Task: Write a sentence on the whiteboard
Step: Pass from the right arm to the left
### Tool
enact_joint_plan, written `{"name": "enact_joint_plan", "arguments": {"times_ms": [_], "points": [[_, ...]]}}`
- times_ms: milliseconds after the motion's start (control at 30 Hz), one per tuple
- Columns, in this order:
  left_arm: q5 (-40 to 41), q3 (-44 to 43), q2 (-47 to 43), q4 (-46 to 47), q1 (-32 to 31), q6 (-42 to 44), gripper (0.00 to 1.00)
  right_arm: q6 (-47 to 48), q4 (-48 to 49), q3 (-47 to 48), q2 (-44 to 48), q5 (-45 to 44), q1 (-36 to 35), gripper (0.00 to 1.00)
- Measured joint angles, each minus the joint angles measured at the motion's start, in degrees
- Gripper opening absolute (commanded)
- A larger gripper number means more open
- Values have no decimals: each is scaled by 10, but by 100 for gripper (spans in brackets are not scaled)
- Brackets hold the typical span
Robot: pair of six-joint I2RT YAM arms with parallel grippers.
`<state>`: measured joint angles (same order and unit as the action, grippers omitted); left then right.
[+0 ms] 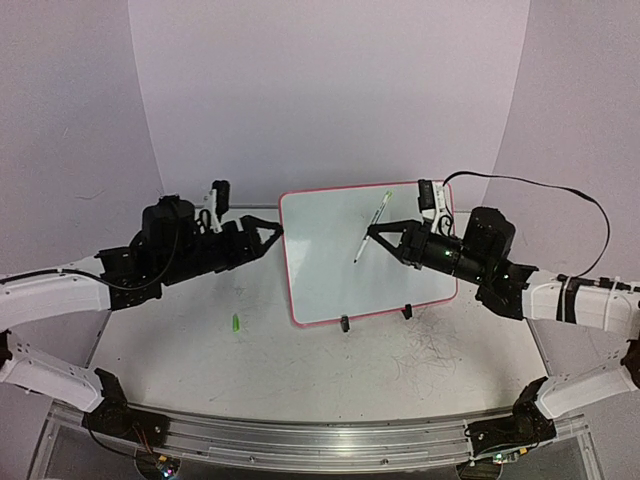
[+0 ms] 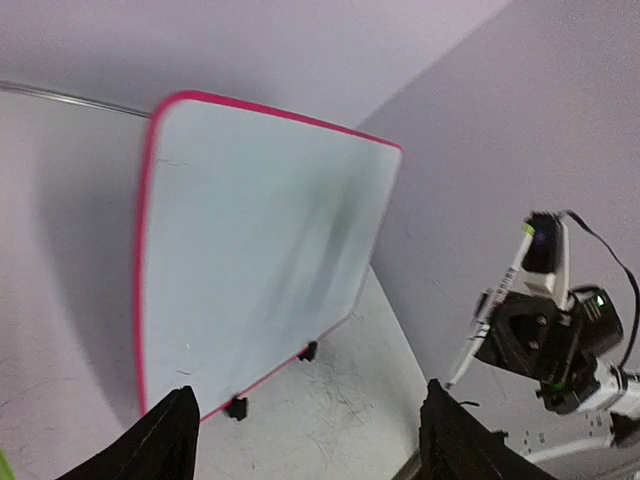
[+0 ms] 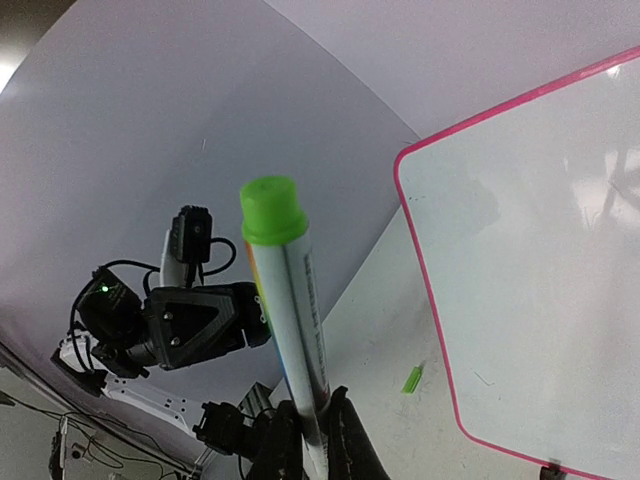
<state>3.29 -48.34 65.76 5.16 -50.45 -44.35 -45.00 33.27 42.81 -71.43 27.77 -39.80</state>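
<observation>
The whiteboard [image 1: 330,290] stands propped up at the table's middle, white with a pink rim and two black clip feet on its near edge. Its face is blank; no sentence shows in any view. My right gripper [image 1: 377,236] is shut on a white marker [image 1: 372,228] with a green end, held slanted in front of the board's middle. In the right wrist view the marker [image 3: 295,320] rises from between my fingers, with the board [image 3: 540,300] to the right. My left gripper [image 1: 273,232] is open and empty at the board's left edge. In the left wrist view the board [image 2: 250,240] lies ahead.
A small green cap [image 1: 235,323] lies on the table left of the board's near corner, also in the right wrist view [image 3: 412,380]. Scribble marks [image 1: 430,355] stain the table near the board's front right. The curved white backdrop [image 1: 330,90] rises behind.
</observation>
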Motion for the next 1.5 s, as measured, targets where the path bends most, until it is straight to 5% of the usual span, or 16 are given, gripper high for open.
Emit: {"name": "enact_joint_plan", "arguments": {"times_ms": [200,733,1000,1333,1500], "points": [[-92,-82,106,58,-83,46,77,-17,21,0,-29,7,-32,0],[-227,-135,198,94,-79,70,49,-45,57,0,-43,19,-49,0],[-243,-135,199,99,-79,73,32,-50,65,0,-43,29,-49,0],[-237,-135,199,99,-79,75,29,-59,66,0,-42,32,-50,0],[-236,-135,199,99,-79,78,20,-61,66,0,-38,32,-52,0]]}}
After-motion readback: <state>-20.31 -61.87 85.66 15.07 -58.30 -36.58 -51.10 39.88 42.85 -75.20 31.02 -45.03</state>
